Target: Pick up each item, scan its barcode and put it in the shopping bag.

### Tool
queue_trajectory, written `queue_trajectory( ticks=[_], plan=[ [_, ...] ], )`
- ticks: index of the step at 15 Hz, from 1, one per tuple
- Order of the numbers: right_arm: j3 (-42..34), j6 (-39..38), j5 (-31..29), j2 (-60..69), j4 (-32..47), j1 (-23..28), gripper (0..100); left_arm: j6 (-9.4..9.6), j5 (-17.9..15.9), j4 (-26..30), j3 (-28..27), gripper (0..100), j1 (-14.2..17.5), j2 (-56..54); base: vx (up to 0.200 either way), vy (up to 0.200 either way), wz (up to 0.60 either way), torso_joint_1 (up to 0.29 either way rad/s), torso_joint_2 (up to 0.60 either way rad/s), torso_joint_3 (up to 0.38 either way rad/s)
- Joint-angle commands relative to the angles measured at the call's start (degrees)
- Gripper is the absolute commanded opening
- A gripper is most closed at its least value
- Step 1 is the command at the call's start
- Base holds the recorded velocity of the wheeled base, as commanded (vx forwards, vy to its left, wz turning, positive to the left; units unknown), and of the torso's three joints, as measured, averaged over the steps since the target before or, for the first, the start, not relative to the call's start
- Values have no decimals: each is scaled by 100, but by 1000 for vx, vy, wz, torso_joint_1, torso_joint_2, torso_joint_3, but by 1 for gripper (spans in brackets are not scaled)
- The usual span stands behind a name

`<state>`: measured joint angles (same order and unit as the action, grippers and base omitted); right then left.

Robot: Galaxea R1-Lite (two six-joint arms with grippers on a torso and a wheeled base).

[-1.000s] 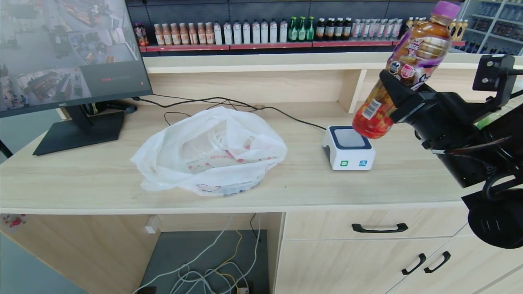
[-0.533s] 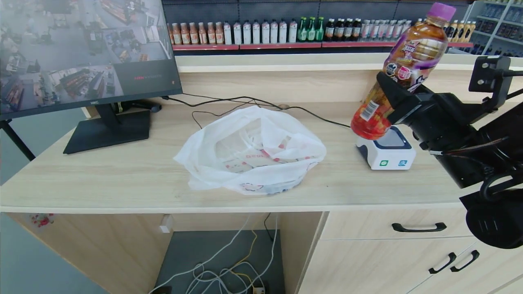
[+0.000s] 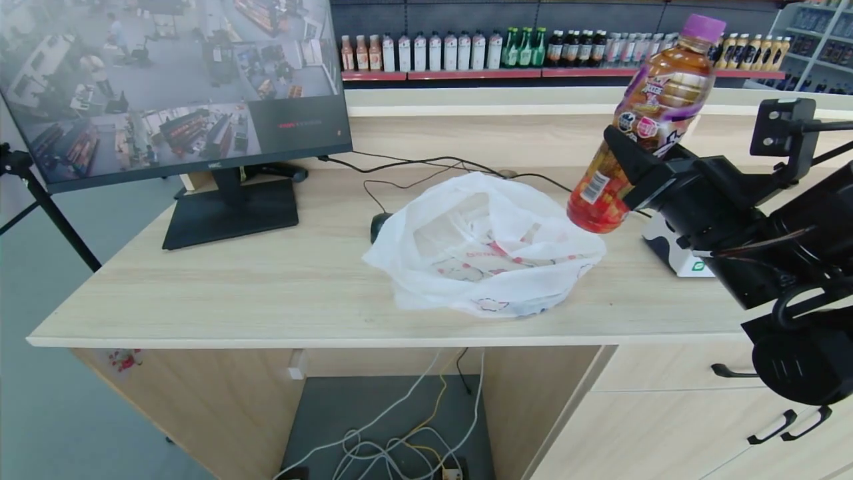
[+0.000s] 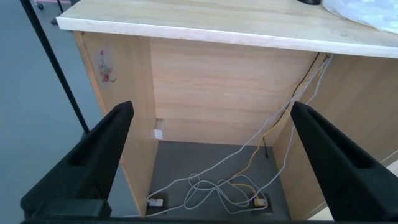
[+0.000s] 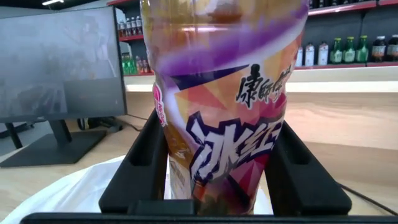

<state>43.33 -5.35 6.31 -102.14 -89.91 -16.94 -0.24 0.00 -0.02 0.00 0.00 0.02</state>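
Note:
My right gripper (image 3: 643, 167) is shut on a tea bottle (image 3: 643, 127) with a purple cap, held tilted in the air above the counter, its base just past the right rim of the white shopping bag (image 3: 486, 243). The bottle's barcode faces my head camera. In the right wrist view the bottle (image 5: 221, 118) sits clamped between the black fingers (image 5: 140, 162), with the bag (image 5: 81, 193) below it. The white barcode scanner (image 3: 670, 250) stands on the counter to the right of the bag, partly hidden by my arm. My left gripper (image 4: 211, 162) hangs open low in front of the counter's open underside.
A monitor (image 3: 166, 87) on a black stand occupies the counter's back left. A mouse (image 3: 378, 225) and cables lie behind the bag. Shelves of bottles (image 3: 533, 50) line the back wall. Drawers (image 3: 733, 400) sit under the right side; loose cables (image 4: 224, 180) lie on the floor below.
The head camera has swung left, so the whole scene has shifted right. The bottle in my right gripper has gone from above the scanner to the bag's right rim.

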Motion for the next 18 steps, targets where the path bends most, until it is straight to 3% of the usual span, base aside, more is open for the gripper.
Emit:
queue_trajectory(
  ticks=[1,4,7,9,14,18],
  plan=[
    [-17,-1,1,-25,-9,-11,0,-2,0,2,0,100,0,-2,0,0,0,0,0,0],
    [-87,34,28,125,-9,-63,0,-2,0,2,0,100,0,-2,0,0,0,0,0,0],
    [-246,535,687,186,-9,-415,0,-11,0,2,0,100,0,-2,0,0,0,0,0,0],
    [-158,632,564,-34,-9,-766,0,-2,0,2,0,100,0,-2,0,0,0,0,0,0],
    [1178,764,-95,-1097,87,-1347,0,-11,0,2,0,100,0,-2,0,0,0,0,0,0],
    [1916,764,-130,-1326,1160,-1426,0,-11,0,2,0,100,0,-2,0,0,0,0,0,0]
  ],
)
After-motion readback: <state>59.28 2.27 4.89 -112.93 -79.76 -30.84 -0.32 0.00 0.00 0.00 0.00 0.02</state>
